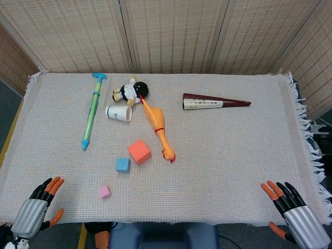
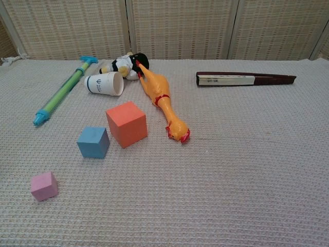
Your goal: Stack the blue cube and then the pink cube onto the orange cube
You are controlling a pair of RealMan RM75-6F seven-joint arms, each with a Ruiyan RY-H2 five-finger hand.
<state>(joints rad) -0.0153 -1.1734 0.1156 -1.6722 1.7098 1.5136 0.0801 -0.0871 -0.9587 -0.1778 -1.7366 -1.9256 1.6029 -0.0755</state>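
left hand empty with fingers spread, pink cube near it, blue cube and orange cube further up, right hand spread too, well apart

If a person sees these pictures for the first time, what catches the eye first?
Probably the orange cube near the table's middle, with the blue cube just beside it and the small pink cube nearer the front. Next to them lies a long rubber chicken.

Blue cube, pink cube, orange cube, yellow chicken.
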